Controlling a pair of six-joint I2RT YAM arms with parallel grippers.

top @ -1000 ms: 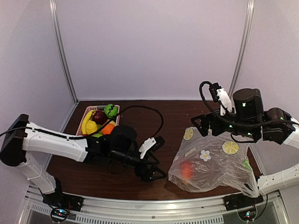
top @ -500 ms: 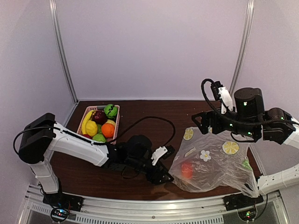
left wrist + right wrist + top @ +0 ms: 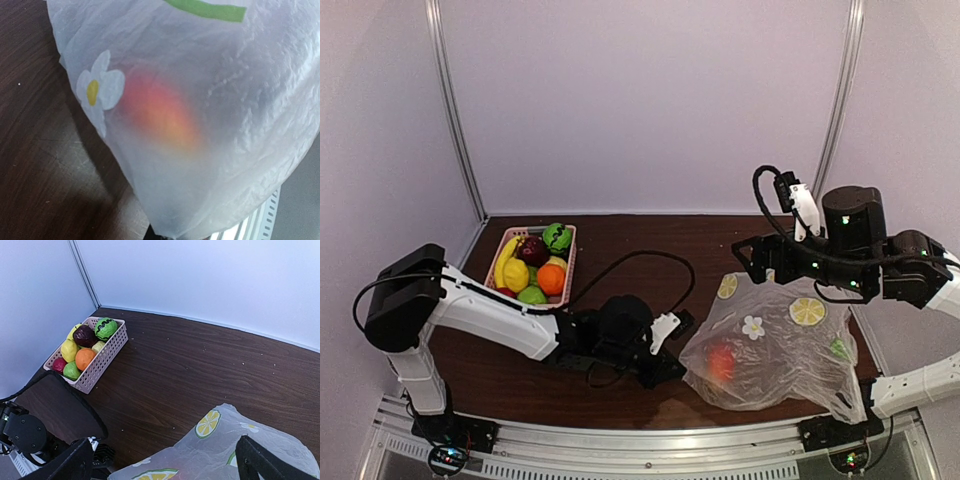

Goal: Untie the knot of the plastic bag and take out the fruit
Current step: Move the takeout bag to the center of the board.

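— Left gripper (image 3: 670,368)?
— Shut tight, tips at the lower left edge of the plastic bag (image 3: 790,335); impossible to tell whether any film is pinched.
— Right gripper (image 3: 165,442)?
— Spread wide above the bag's top, holding nothing.
— Inside the bag?
— One red-orange fruit (image 3: 160,117), low on the left side. More fruit (image 3: 84,358) heaped in the pink basket (image 3: 102,367) at the far left corner of the table (image 3: 620,240).

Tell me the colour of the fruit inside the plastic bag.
The fruit looks red-orange with a yellowish patch; clearest in the left wrist view.
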